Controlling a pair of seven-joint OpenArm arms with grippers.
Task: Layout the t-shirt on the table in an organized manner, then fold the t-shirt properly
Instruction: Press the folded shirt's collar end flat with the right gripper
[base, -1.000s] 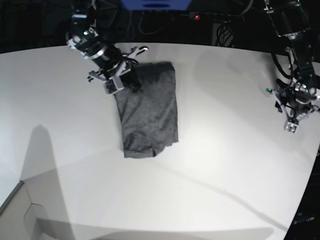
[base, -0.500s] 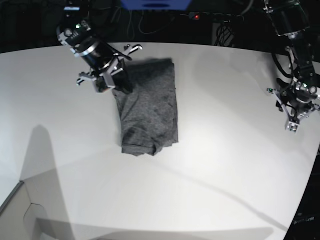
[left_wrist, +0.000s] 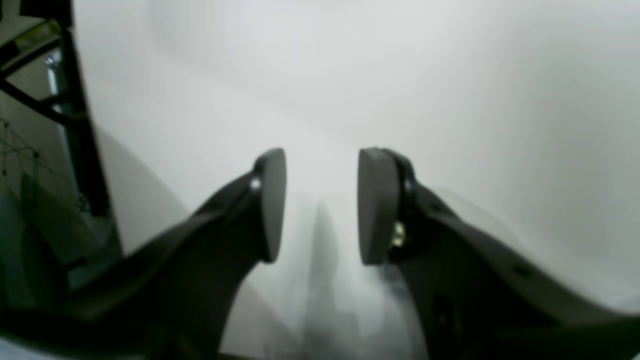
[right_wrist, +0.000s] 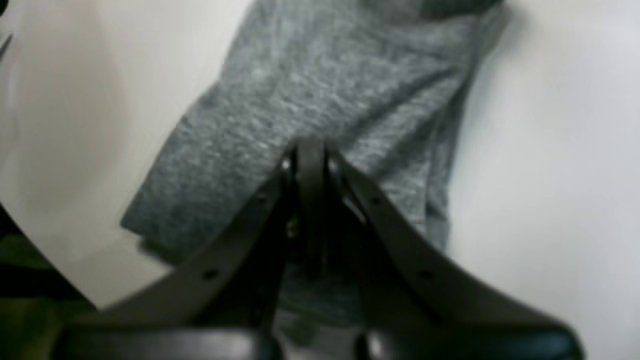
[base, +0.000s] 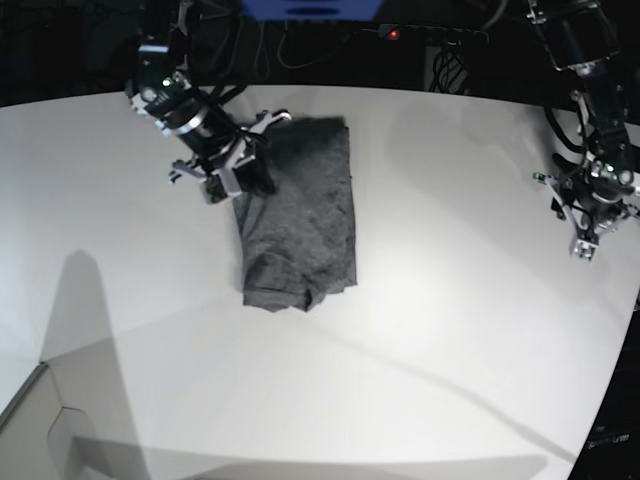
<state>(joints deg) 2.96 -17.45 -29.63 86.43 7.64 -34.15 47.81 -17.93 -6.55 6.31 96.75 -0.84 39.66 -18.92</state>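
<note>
The t-shirt (base: 300, 215), dark heather-grey, lies folded into a narrow upright rectangle on the white table (base: 450, 300), left of centre. My right gripper (base: 252, 178) is over the shirt's upper left edge. In the right wrist view its fingertips (right_wrist: 310, 165) are pressed together just above the grey fabric (right_wrist: 325, 90), with no cloth seen between them. My left gripper (base: 583, 245) hangs far off at the table's right side. In the left wrist view it (left_wrist: 320, 205) is open, with only bare table (left_wrist: 400, 75) between its pads.
A pale box-like flap (base: 40, 430) sits at the near left corner. Dark cables and a red light (base: 393, 34) lie beyond the far edge. A black frame (left_wrist: 75, 125) stands off the table edge beside the left gripper.
The right arm swung out to the left off the shirt, then came back over its upper left edge. The shirt's top left corner shifted slightly. The left arm stayed put.
</note>
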